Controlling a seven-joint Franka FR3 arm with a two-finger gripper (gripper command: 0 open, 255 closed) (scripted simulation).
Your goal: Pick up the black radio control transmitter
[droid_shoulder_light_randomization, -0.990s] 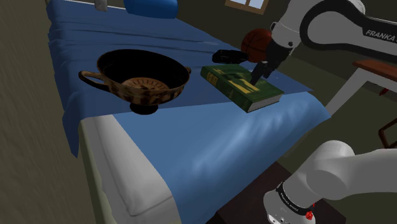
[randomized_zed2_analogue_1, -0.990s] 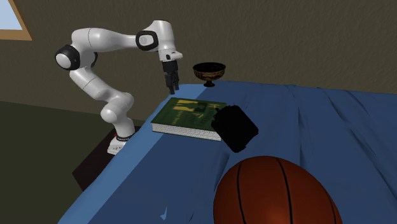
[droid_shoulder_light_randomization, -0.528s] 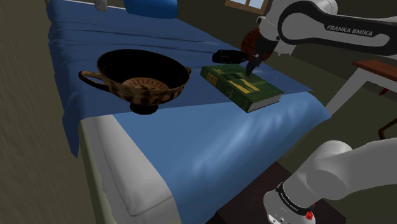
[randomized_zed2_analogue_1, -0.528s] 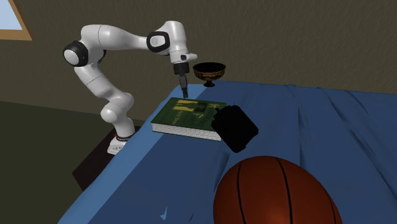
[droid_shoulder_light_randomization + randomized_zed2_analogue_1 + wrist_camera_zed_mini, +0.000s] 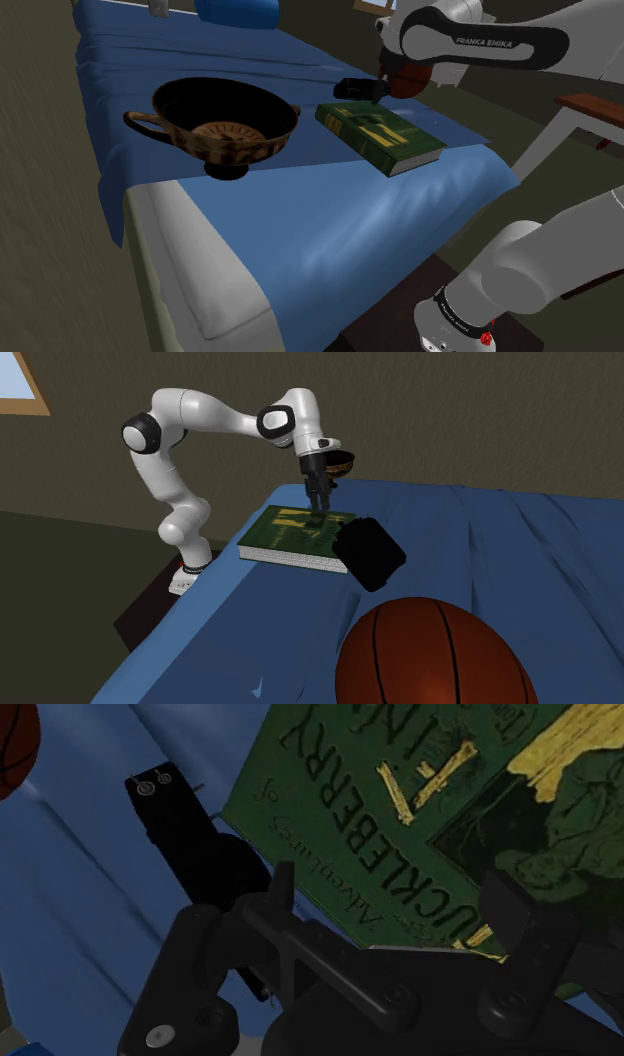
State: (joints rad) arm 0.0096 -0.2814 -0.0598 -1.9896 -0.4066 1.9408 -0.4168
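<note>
Far out from the hand (image 5: pixel 379 96), toward the shoulder view's left, a dark two-handled bowl (image 5: pixel 225 125) stands upright on the blue bed (image 5: pixel 330 215), well apart from the fingers (image 5: pixel 283 889). Much closer in lies the black transmitter (image 5: pixel 352 88), on the sheet at the far end of the green book (image 5: pixel 385 140) and just beside the hand. From the second exterior view it looks tipped up against the book's end, though I cannot tell whether the two touch. The hand itself hangs low over that same end of the book, pointing down at the cover; whether its tips meet the cover I cannot tell. In the wrist view the two fingers stand spread apart with the book's printed cover showing between them, and they clasp nothing. The transmitter sits just outside one finger, not between the pair. Past the transmitter, on the side away from the hand, a brown basketball (image 5: pixel 435 652) rests on the bed. The white arm (image 5: pixel 470 40) comes in from the shoulder view's right, bent over the book.
</note>
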